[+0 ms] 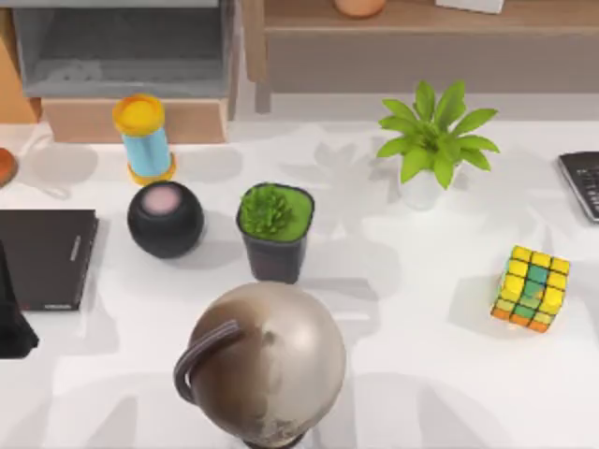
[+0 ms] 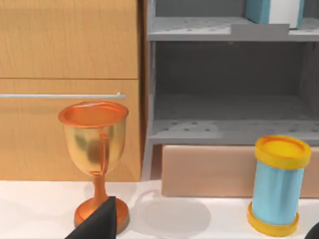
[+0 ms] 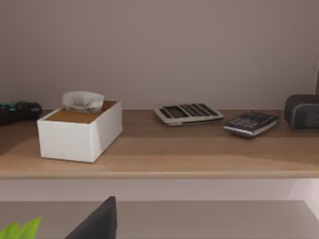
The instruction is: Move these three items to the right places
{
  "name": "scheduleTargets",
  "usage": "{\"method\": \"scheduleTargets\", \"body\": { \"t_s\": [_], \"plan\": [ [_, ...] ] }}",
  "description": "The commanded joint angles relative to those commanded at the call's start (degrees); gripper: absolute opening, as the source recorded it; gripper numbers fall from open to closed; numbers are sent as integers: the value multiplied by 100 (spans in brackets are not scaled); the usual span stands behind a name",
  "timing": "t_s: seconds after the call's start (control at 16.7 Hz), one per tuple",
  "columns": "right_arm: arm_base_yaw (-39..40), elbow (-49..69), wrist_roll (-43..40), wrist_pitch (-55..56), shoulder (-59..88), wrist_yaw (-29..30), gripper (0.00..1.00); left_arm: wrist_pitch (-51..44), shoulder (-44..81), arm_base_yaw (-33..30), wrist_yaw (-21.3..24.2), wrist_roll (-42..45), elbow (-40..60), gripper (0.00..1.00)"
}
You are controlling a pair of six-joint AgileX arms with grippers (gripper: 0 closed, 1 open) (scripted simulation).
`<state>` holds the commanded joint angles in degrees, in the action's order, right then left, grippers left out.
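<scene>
By the bench's left edge lies a thin black book, with the left gripper just beside its near corner; whether its jaws are open I cannot tell. An orange goblet stands near the back left corner. In the grey shelf unit behind, the teal-covered book stands on an upper shelf. The puzzle cube rests near the right edge, tilted. A dark part of the right gripper shows in its wrist view; its jaws cannot be told.
</scene>
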<state>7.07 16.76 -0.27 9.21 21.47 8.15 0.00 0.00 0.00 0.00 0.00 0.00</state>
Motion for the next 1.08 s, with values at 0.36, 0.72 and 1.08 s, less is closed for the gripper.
{"method": "scheduleTargets", "body": {
  "t_s": [0.36, 0.72, 1.08],
  "plan": [
    [1070, 2205, 38, 1111, 3515, 1090, 100, 0, 0, 0, 0, 0, 0, 100],
    [2127, 4402, 80, 2227, 7160, 2187, 100, 0, 0, 0, 0, 0, 0, 100],
    [2809, 5928, 61, 3046, 9502, 2917, 100, 0, 0, 0, 0, 0, 0, 100]
  ]
}}
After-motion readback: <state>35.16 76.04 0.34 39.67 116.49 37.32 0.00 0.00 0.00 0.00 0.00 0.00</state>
